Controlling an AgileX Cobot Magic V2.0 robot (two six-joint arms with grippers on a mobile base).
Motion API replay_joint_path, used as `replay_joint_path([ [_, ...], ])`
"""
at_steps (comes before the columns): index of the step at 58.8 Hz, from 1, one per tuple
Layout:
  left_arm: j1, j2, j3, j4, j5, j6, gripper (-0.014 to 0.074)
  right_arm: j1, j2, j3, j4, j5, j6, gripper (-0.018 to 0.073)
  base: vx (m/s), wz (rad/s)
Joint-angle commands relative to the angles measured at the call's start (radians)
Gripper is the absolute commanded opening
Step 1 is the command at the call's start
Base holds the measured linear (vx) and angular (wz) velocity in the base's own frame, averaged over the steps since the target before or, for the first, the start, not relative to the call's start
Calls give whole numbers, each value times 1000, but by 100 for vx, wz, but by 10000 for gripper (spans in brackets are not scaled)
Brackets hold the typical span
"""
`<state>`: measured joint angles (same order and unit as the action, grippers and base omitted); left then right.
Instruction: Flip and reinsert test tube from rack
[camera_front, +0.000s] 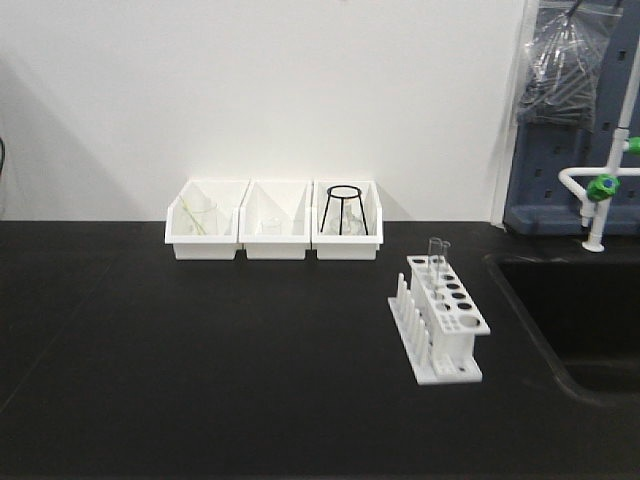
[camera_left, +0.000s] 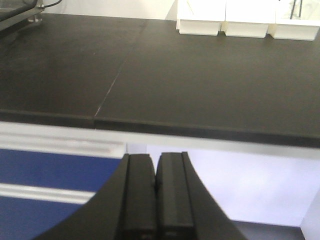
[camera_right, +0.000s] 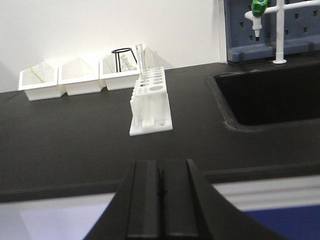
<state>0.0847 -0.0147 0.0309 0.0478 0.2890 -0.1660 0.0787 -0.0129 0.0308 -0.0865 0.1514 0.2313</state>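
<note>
Both the left jaws and the right jaws are pressed together on nothing, short of the near edge of the black surface (camera_front: 200, 350). Three white bins (camera_front: 273, 220) line the back wall, the rightmost holding a black wire stand (camera_front: 342, 210); right of them the rack (camera_front: 440, 325) stands near the sink (camera_front: 570, 320), a clear test tube (camera_front: 437, 252) upright at its far end.

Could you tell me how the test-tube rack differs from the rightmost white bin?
The rack stands forward near the sink; the rightmost bin sits back by the wall. The rack's holed top plate holds clear tubes at its far end; the bin is open-fronted and holds a black wire stand. Both are white and rest on the black counter.
</note>
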Motion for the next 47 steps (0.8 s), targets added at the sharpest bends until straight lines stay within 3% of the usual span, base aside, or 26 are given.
replay_joint_path([
  [1, -5, -13, 1, -4, -87, 0, -6, 1, -7, 0, -12, -88, -3, -8, 48, 2],
  [47, -5, -13, 1, -4, -87, 0, -6, 1, -7, 0, -12, -88, -3, -8, 35, -4],
])
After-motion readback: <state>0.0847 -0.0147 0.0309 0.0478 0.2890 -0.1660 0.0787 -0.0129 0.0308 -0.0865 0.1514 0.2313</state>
